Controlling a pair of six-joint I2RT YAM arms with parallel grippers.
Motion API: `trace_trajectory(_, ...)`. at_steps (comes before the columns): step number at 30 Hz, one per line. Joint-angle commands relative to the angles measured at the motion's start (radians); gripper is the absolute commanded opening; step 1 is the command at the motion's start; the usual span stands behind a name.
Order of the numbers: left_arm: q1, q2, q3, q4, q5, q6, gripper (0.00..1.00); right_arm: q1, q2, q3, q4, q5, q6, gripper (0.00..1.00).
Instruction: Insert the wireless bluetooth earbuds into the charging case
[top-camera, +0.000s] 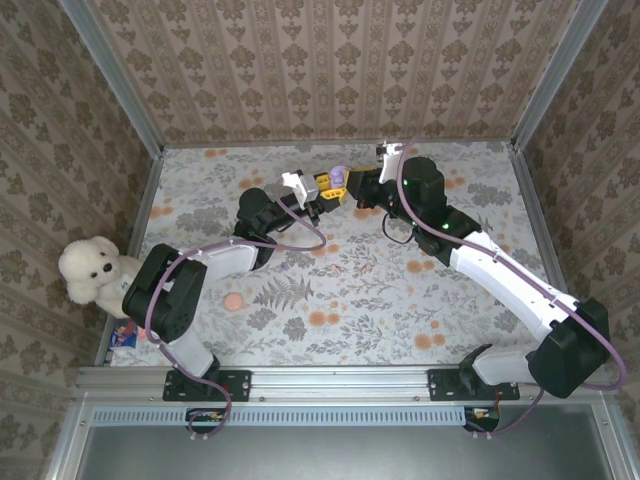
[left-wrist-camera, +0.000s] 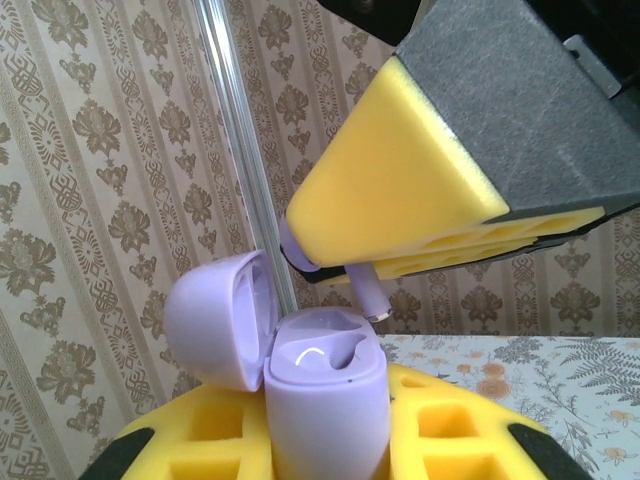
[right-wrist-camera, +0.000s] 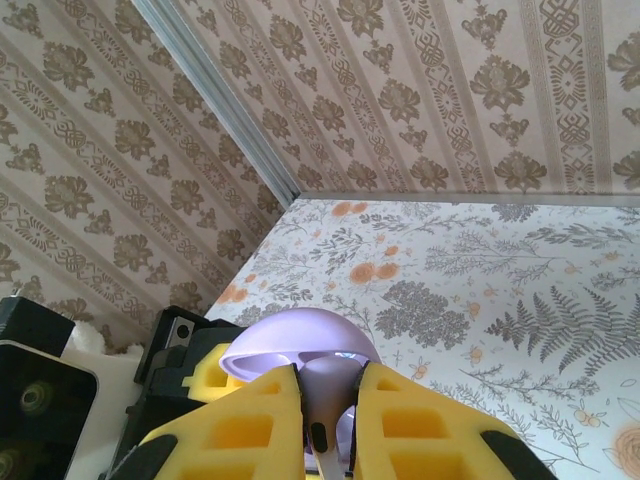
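The lilac charging case (left-wrist-camera: 325, 400) stands upright between the yellow foam fingers of my left gripper (left-wrist-camera: 325, 425), which is shut on it. Its lid (left-wrist-camera: 215, 320) is swung open to the left. Just above the case's open slots hangs a lilac earbud (left-wrist-camera: 368, 295), stem down, pinched in my right gripper's fingers (left-wrist-camera: 400, 190). In the right wrist view the earbud (right-wrist-camera: 335, 380) sits between the shut yellow fingers of my right gripper (right-wrist-camera: 328, 420), with the open lid (right-wrist-camera: 300, 345) right behind it. From above, both grippers meet at the case (top-camera: 338, 179) near the back of the table.
The floral tabletop (top-camera: 340, 290) is boxed in by patterned walls with metal corner posts (top-camera: 115, 80). A white plush bear (top-camera: 95, 270) sits at the table's left edge beside the left arm's elbow. Both arms reach toward the back centre.
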Motion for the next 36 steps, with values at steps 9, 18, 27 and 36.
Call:
trace_trajectory(9,-0.011,-0.033,-0.008,0.020,0.022,0.020,0.00,-0.007,0.001,0.004,0.024,-0.015,0.018,0.13)
trace_trajectory(18,-0.012,-0.028,-0.004,0.020,0.023,0.019,0.00,-0.007,-0.027,0.015,0.025,-0.020,0.029,0.13)
trace_trajectory(27,-0.011,-0.031,-0.004,0.018,0.019,0.021,0.00,-0.007,-0.012,0.018,0.050,-0.028,0.047,0.11)
trace_trajectory(36,-0.012,-0.030,-0.006,0.018,0.015,0.018,0.00,-0.006,0.013,0.007,0.038,-0.042,0.050,0.11)
